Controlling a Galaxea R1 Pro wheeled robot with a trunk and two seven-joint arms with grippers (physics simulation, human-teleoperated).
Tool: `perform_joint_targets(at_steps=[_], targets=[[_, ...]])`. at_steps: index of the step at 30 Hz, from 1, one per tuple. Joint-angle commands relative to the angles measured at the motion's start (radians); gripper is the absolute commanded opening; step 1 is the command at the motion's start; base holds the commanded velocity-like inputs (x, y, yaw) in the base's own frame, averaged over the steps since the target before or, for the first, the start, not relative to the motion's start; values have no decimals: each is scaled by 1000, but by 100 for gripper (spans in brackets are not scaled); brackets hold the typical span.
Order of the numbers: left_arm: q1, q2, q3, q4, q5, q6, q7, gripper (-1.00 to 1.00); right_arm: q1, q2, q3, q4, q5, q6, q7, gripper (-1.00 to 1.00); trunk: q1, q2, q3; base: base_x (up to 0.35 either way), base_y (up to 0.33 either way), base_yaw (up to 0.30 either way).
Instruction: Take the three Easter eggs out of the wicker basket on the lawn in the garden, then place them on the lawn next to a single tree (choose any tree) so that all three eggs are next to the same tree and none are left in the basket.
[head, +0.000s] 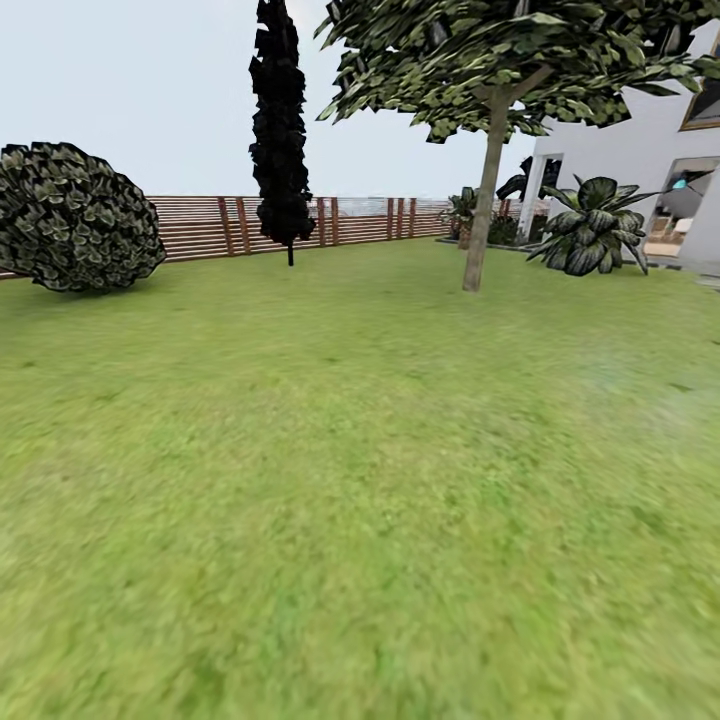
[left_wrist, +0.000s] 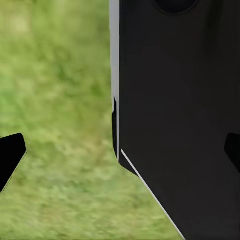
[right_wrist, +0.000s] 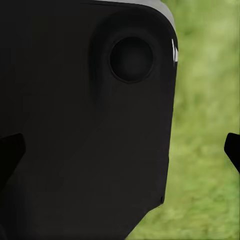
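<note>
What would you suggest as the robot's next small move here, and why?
Probably turn the base or head to search for the basket: the head view offers lawn, a round shrub, a dark cypress, a leafy tree and a slatted fence, but no eggs. Both wrist views look past dark robot bodywork onto grass.

Head camera faces across the lawn (head: 360, 480); wrist cameras look down on grass.

The flat, short green lawn (head: 360, 480) stretched ahead to a brown slatted wooden fence (head: 200, 226) at the back. A round dark-leaved shrub (head: 75, 218) stood far left, a narrow dark cypress (head: 280, 130) before the fence, a leafy thin-trunked tree (head: 484, 190) right of it, and a white house (head: 650, 150) far right.
</note>
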Motion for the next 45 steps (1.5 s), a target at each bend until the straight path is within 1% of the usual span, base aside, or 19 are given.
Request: perform_joint_targets(at_steps=[1,45], targets=[[0,0,0,-1,0,0,0,100,0,0,0,0,0,0,0,100,1,0,-1,324,88,0],[0,0,0,-1,1,0,0,100,0,0,0,0,0,0,0,100,1,0,-1,324,88,0]])
